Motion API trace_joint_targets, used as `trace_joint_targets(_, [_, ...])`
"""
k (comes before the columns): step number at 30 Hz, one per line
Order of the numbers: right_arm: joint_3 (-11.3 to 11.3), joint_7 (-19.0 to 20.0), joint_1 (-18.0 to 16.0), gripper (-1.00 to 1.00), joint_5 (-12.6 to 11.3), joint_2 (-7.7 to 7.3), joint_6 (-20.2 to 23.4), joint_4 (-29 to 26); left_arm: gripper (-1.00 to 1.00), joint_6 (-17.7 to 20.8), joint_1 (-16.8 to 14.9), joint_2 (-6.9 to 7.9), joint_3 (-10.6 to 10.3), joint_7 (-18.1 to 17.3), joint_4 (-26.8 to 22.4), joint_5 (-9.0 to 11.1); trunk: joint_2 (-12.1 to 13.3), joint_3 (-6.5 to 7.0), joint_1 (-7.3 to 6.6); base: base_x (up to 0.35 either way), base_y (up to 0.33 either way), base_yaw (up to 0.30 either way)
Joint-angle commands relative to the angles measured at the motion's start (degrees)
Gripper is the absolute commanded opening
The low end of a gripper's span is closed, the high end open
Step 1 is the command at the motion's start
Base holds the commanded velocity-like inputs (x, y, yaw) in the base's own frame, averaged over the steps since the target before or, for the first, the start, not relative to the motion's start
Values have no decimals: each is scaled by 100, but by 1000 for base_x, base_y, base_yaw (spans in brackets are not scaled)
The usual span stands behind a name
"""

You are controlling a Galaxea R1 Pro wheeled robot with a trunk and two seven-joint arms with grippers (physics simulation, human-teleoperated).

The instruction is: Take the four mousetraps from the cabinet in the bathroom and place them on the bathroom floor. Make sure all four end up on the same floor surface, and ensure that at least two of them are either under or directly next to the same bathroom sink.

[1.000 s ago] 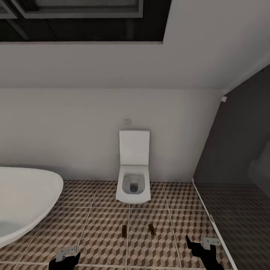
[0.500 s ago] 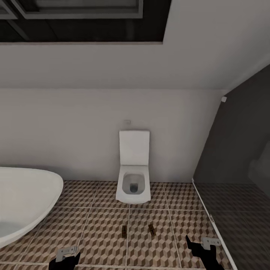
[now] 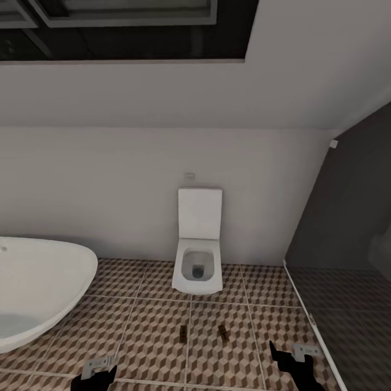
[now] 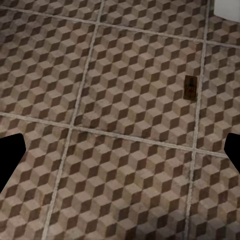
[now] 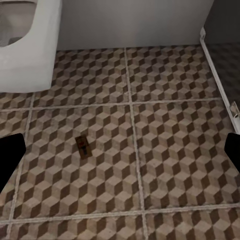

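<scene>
Rightward the whole head view had shifted, a camera move; two small brown wooden mousetraps [image 3: 183, 333] [image 3: 223, 332] lay low centre on the cube-patterned tile floor [image 3: 141, 336] far from any sink, both grippers [image 3: 100, 370] [image 3: 296, 358] spread open and empty

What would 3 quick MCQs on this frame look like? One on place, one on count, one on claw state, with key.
1. Where do the mousetraps lie?
A. in the bathtub
B. on the patterned floor tiles in front of the toilet
C. on the toilet lid

2. How many mousetraps show on the floor in the head view?
A. two
B. four
C. none

3. What are the claws holding?
A. a mousetrap each
B. a towel
C. nothing

Key:
1 B: the left mousetrap and the right mousetrap lie flat on the bathroom floor, nearer the robot than the toilet, apart from the bathtub.
2 A: just that pair is there.
3 C: the left claw and the right claw hang above the tiles, and both wrist views show bare floor between wide-apart fingertips.
</scene>
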Motion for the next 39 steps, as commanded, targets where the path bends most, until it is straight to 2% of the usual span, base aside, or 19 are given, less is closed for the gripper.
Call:
trace_joint_targets(1, [36, 38, -6, 100, -61, -3, -19, 7, 100, -34, -12, -3, -40, -42, 27, 62, -13, -14, 4, 0, 0, 62])
trace_joint_targets(8, [36, 38, -6, 100, -61, -14, -19, 7, 100, -31, -12, -99, -40, -35, 27, 62, -13, -17, 4, 0, 0, 28])
trace_joint_targets(10, [36, 32, -6, 100, -61, -15, -14, 7, 100, -27, -12, -198, -40, -20, 31, 62, -13, -18, 4, 0, 0, 9])
trace_joint_targets(11, [36, 31, -6, 100, -61, -14, -5, 7, 100, -27, -12, -198, -40, -20, 31, 62, -13, -18, 4, 0, 0, 5])
trace_joint_targets(14, [36, 24, -6, 100, -61, -8, 57, 7, 100, -1, -10, -374, -40, 6, 34, 62, -13, -18, 4, 0, 0, 3])
trace_joint_targets(19, [36, 23, -6, 100, -61, -2, 393, 5, 100, 20, 95, -557, -40, 27, 35, 62, -13, -18, 4, 0, 0, 1])
trace_joint_targets(22, [36, 24, -6, 100, -61, -9, 644, 2, 100, 23, 204, -585, -40, 32, 35, 62, -13, -18, 4, 0, 0, 0])
trace_joint_targets(29, [36, 21, 12, 100, -61, -21, 1376, 10, 100, 64, 505, -481, -35, 43, 36, 62, -13, -18, 4, 0, 0, 0])
trace_joint_targets(34, [36, 17, 178, 100, -61, -38, 2059, 14, 100, 89, 845, -386, -32, 43, 36, 62, -13, -18, 4, 0, 0, 0])
trace_joint_targets(35, [36, 16, 229, 100, -61, -47, 2271, 15, 100, 92, 947, -333, -32, 44, 36, 62, -13, -18, 4, 0, 0, 0])
trace_joint_targets(39, [36, 16, 342, 100, -61, -59, 2607, 15, 100, 100, 1083, -192, -32, 45, 36, 64, -13, -18, 4, 0, 0, 0])
